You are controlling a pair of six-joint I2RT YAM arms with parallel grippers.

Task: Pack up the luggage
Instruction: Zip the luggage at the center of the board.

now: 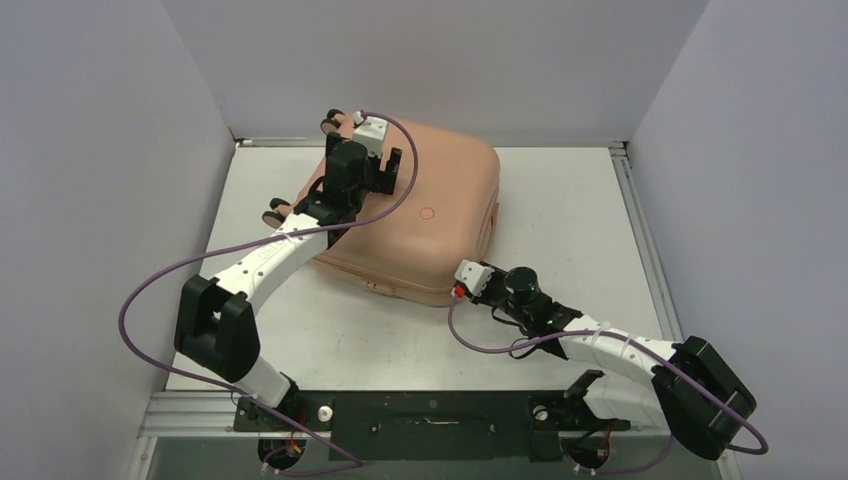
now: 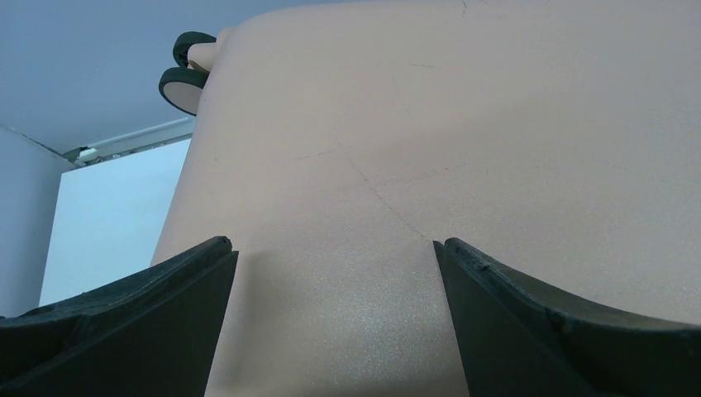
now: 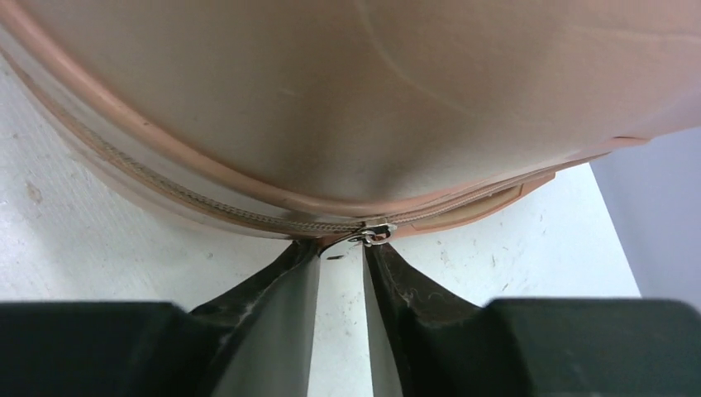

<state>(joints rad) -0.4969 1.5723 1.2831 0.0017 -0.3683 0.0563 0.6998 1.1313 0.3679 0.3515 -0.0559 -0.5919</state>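
Pink luggage [image 3: 372, 107] against right tool [image 3: 341, 248]

surface: my white table [image 1: 560, 230] | on it: 1 pink luggage [image 1: 440, 190], shut, lying flat | spot: back, left of centre

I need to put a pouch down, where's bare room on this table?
Widest bare patch: the table right of the luggage, out to the right rail. Also free: the near strip between the luggage's front edge and the base bar. Crowded: the luggage's near right corner, where the right fingers sit, and its left side, under the left arm.
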